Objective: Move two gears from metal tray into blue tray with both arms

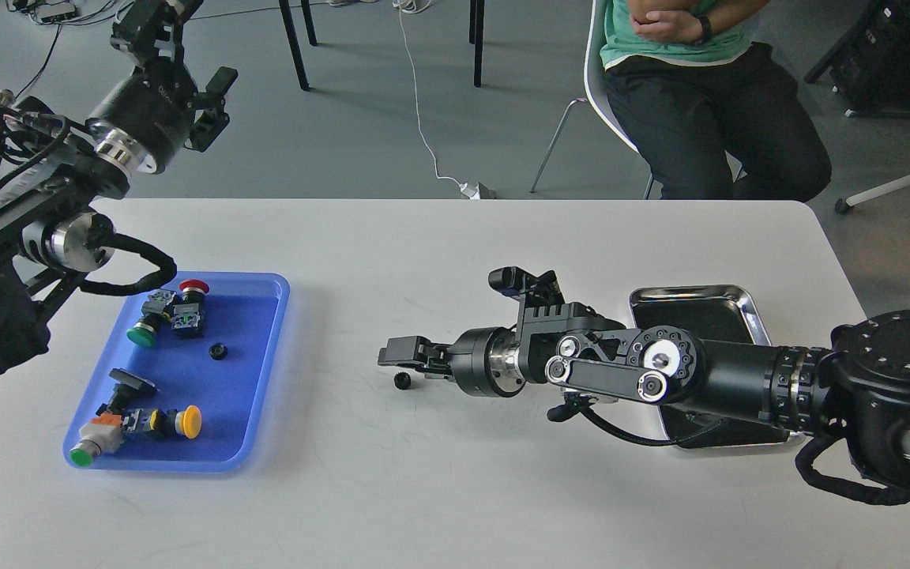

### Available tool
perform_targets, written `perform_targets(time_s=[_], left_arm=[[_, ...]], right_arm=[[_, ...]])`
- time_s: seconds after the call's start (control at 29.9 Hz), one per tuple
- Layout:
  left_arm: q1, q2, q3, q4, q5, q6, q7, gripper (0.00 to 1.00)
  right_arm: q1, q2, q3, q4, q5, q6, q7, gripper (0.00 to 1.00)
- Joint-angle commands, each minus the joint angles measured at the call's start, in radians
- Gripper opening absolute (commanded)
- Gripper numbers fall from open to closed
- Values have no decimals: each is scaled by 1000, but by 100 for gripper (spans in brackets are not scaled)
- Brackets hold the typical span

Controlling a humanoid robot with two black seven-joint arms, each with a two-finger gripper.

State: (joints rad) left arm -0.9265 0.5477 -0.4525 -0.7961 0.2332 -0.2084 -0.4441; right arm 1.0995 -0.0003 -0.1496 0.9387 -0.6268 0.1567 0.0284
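The right pincer [401,357] is stretched out low over the white counter [455,490], pointing toward the blue tray [253,431]. Its fingers are dark and seen from the side, and I cannot tell how far apart they stand. Just below its tip, a small black gear [402,381] lies on the bare counter, close to the fingers; whether they touch it is not clear from here. This gear sits between the two trays, outside both.

Behind that pincer, back along the right arm [660,371], the metal tray [743,304] rests on the counter, mostly covered by the arm; only its far rim and a near corner show, and I cannot see what lies inside.

Well ahead of the right pincer is the blue tray. A second gear [219,351] lies on its floor near the middle, apart from the push-button switches. Two switches, one with a red cap [194,286] and one with a green cap [141,335], cluster at the tray's far end; another group with a yellow cap [188,422] sits at its near end.

The left pincer [156,24] is raised high, beyond the counter's far edge and well clear of the blue tray. Its fingers are in view, spread wide apart.
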Motion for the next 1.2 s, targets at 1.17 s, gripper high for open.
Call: perform_targets(time_s=[1.17], left_arm=[[43,31,175,-392,1090,47,41,98]], right_arm=[[-553,-710,1075,-109,757,188,76,93]])
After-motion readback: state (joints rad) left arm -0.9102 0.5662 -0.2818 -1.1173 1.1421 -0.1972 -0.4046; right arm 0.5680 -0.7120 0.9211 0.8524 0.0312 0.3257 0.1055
